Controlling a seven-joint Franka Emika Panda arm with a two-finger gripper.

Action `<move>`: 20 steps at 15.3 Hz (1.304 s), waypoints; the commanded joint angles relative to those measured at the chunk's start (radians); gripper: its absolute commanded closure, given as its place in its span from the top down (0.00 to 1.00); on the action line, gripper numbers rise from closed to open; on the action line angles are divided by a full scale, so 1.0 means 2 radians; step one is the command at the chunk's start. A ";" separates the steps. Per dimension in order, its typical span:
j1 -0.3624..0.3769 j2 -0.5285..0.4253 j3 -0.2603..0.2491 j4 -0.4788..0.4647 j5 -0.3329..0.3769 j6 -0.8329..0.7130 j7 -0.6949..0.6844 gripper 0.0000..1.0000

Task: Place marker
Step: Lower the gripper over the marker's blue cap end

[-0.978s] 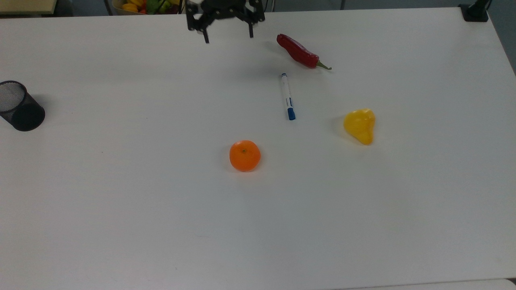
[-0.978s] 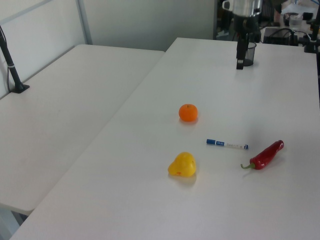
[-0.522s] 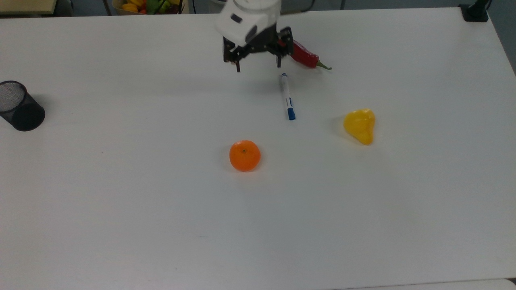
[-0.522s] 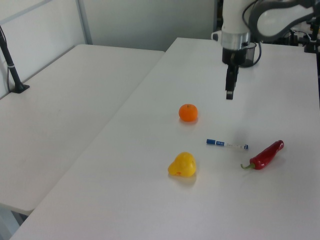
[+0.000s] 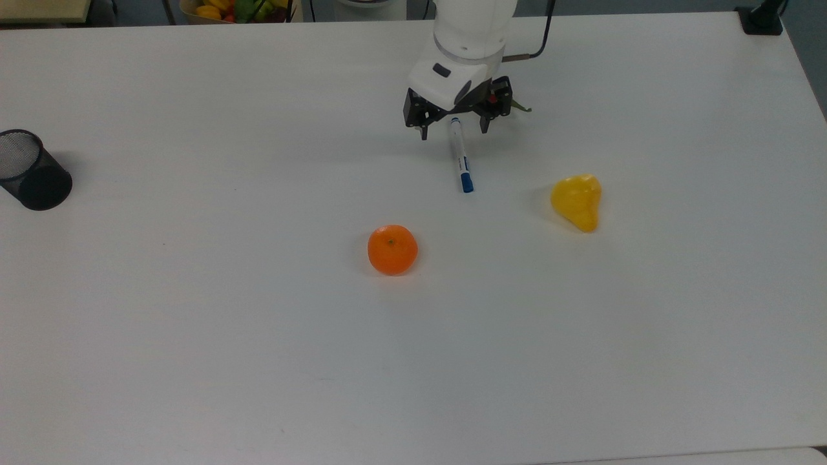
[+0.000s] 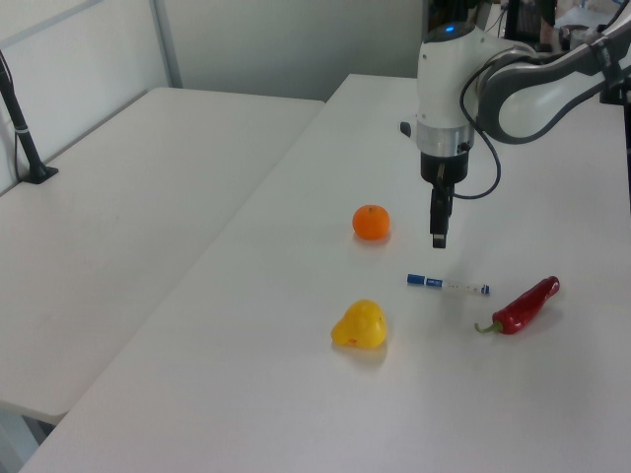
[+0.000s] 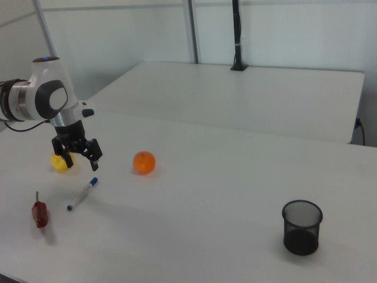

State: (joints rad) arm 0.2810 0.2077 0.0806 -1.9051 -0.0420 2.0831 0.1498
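White-barrelled with a blue cap, the marker (image 5: 461,155) lies flat on the bench (image 5: 194,323), untouched. In the top view it runs almost straight up and down the picture, small blue tip toward the top edge and cap toward the bottom. In the left view the marker (image 6: 447,285) lies crosswise, cap on the left view's left. In the right view the marker (image 7: 82,193) lies at a slant, cap uppermost.

Above its tip end hangs the tool (image 5: 454,128), fingers spread wide, holding nothing, one fingertip on each side of the barrel in the top view. In the left view the tool (image 6: 438,236) hangs clear above the marker; in the right view the tool (image 7: 82,163) is likewise above it, with a gap between.

Just beyond the tip, the red chilli (image 6: 525,304) lies close to the marker without touching; in the top view the white arm covers most of it. A yellow pepper (image 5: 577,201) sits to the top view's right of the cap, and an orange (image 5: 392,249) sits nearer the bottom of the top view, both apart from the marker. A black mesh cup (image 5: 31,170) stands upright far off at the top view's left edge.
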 commanded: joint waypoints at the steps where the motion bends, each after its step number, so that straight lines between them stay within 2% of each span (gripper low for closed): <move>1: 0.005 0.018 0.000 -0.001 -0.008 0.024 0.008 1.00; 9: 0.006 0.049 0.000 -0.002 -0.009 0.057 0.013 0.98; 12: 0.006 0.059 0.000 -0.002 -0.008 0.074 0.021 0.93; 14: 0.007 0.067 0.000 -0.005 -0.008 0.089 0.026 0.88; 18: 0.009 0.069 0.004 -0.010 -0.010 0.088 0.023 0.63; 20: 0.009 0.070 0.005 -0.012 -0.016 0.088 0.021 0.62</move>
State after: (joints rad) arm 0.2930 0.3570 0.0862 -1.9056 -0.0437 2.2340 0.1686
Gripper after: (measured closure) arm 0.361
